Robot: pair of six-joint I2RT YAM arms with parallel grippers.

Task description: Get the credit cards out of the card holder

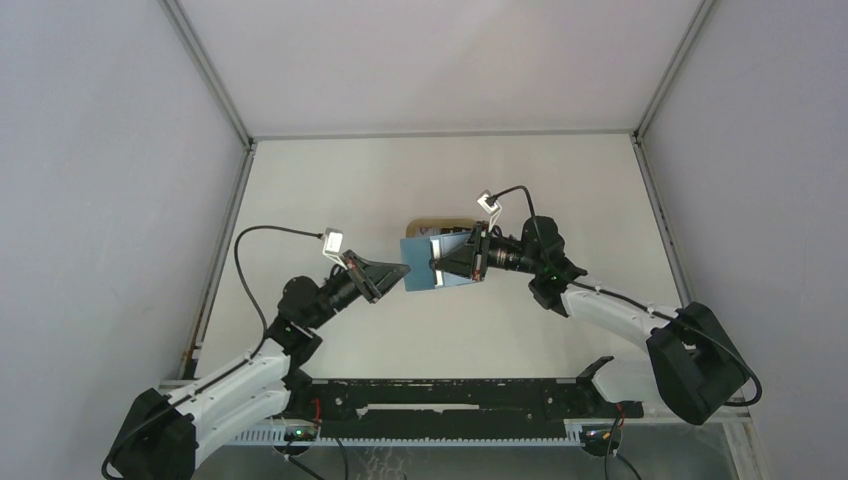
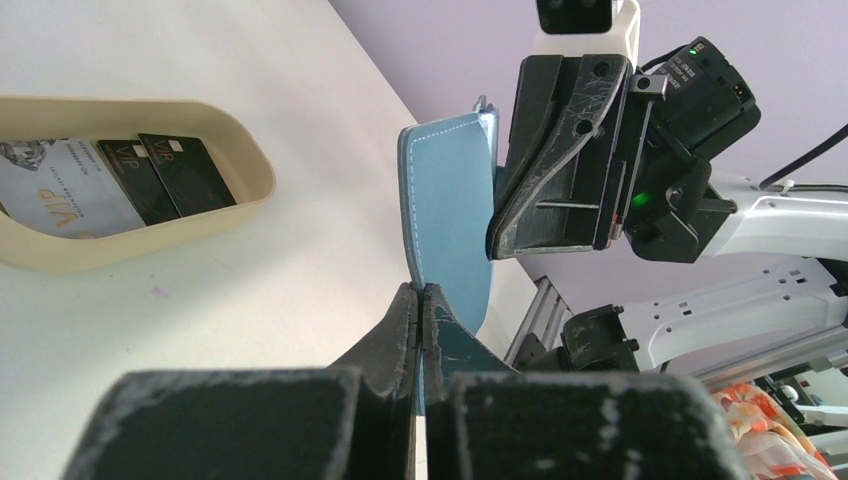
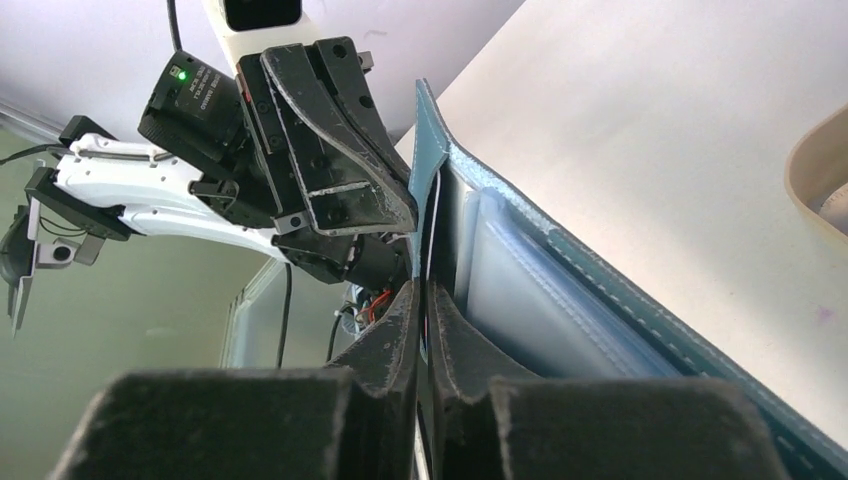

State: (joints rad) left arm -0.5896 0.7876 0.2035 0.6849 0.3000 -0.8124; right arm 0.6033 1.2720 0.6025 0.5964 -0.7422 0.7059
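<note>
Left jaws clamped on card holder (image 1: 418, 263), right jaws on a card or flap of it, credit cards (image 2: 150, 180) in tray (image 2: 252, 172)

Teal-blue holder (image 1: 418, 256), open and lifted off the table, held roughly level, pale stitching along the rim. Pinched on one side by left gripper (image 2: 420, 292), white card or flap in its middle pinched by right gripper (image 3: 426, 292), both clamped tight. Lighter blue lining and clear sleeves showing inside. Thin pale edge between the right fingers, card or flap unclear. Three cards lying flat in tan tray (image 2: 250, 190), near the holder but apart from it. White card (image 2: 60, 190) with gold "VIP" lettering, black card (image 2: 135, 182) partly over it, second black card (image 2: 190, 172) just beside.
</note>
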